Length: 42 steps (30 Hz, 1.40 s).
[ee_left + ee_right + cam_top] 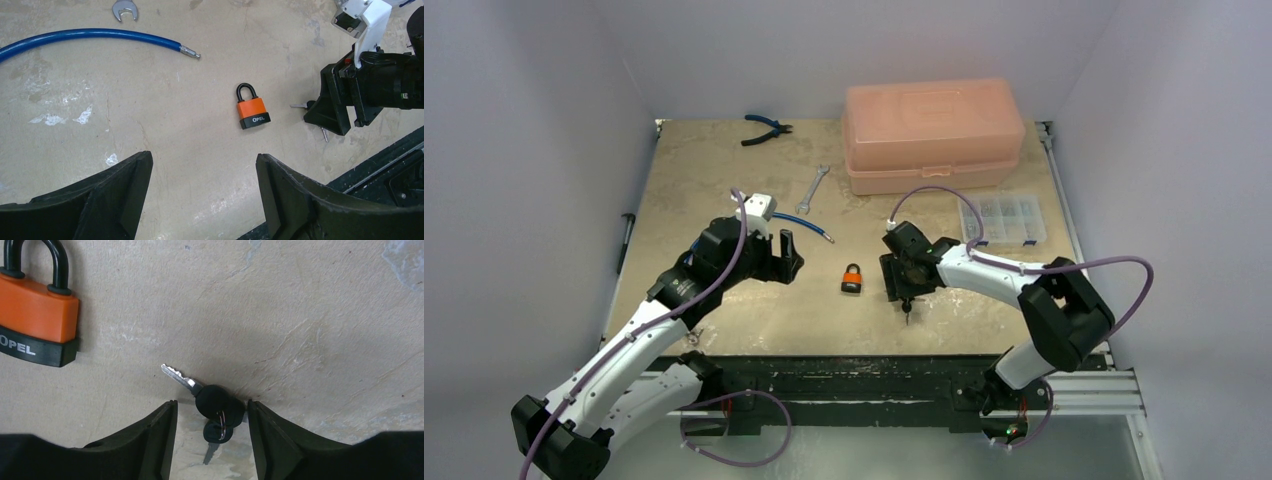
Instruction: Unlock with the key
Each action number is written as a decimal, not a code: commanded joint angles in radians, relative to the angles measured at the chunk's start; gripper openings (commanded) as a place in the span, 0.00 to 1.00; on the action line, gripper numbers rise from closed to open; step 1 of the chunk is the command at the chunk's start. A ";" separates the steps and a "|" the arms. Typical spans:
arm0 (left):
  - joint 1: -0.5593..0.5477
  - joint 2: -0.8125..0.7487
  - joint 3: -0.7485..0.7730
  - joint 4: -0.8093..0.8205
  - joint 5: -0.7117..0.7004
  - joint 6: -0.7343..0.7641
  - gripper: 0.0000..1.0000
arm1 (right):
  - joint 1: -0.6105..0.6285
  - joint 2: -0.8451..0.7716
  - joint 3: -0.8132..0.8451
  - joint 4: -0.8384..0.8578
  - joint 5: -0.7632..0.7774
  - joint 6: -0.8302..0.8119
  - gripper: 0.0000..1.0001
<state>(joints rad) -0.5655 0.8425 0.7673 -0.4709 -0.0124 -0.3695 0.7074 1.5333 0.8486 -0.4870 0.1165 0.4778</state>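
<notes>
An orange padlock (853, 278) (252, 111) (35, 315) with a black shackle lies flat on the table between the two arms. Just right of it lie black-headed keys (217, 402) (907, 306) on a small ring, one silver blade pointing up-left towards the padlock. My right gripper (211, 404) (903, 288) is down at the table with its jaws either side of the key heads. The right finger is close against them and a gap remains on the left. My left gripper (204, 156) (790, 256) hovers left of the padlock, wide open and holding nothing.
A blue hose (804, 225) (90, 36) lies behind my left gripper, with a wrench (817, 187) and pliers (766, 128) farther back. A pink toolbox (934, 135) and a clear parts organiser (1004, 220) stand at the back right. The table's front edge (380, 150) runs some way in front of the keys.
</notes>
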 commanded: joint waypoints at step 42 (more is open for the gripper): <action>-0.005 -0.005 0.015 0.011 0.026 0.032 0.80 | 0.088 0.021 0.058 -0.009 0.050 -0.003 0.02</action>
<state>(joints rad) -0.5655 0.8452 0.7673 -0.4873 -0.0147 -0.3550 0.7853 1.6131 0.9176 -0.5007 0.1928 0.4782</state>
